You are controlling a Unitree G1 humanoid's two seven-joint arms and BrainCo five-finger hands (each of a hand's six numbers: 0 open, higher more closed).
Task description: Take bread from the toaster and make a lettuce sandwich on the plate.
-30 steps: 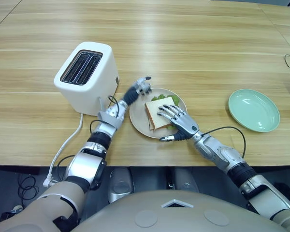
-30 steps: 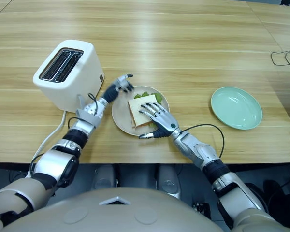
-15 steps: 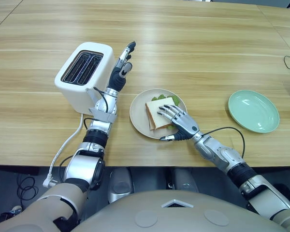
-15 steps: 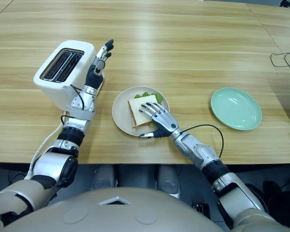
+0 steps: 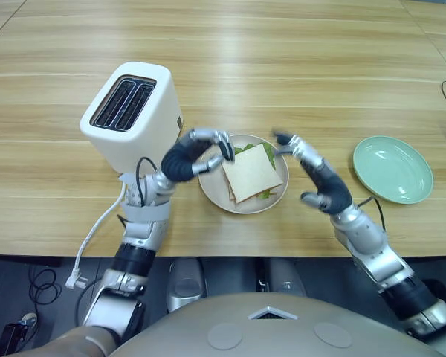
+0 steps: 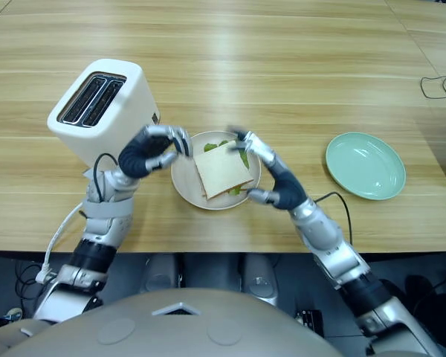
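The white toaster (image 5: 130,115) stands at the left with both slots empty. To its right a beige plate (image 5: 208,181) holds the sandwich: a bread slice (image 5: 249,172) on top with lettuce (image 5: 269,154) showing at its far and right edges. My left hand (image 5: 197,151) hovers between the toaster and the plate's left rim, its fingers curled and holding nothing. My right hand (image 5: 317,176) is raised just right of the plate, clear of the bread, its fingers spread.
An empty green plate (image 5: 392,169) lies at the right of the wooden table. The toaster's white cable (image 5: 97,230) runs off the table's near edge. A black cable (image 6: 438,82) lies at the far right.
My left hand rose near the plate's left rim and curled. My right hand lifted off the sandwich and drew back to the right.
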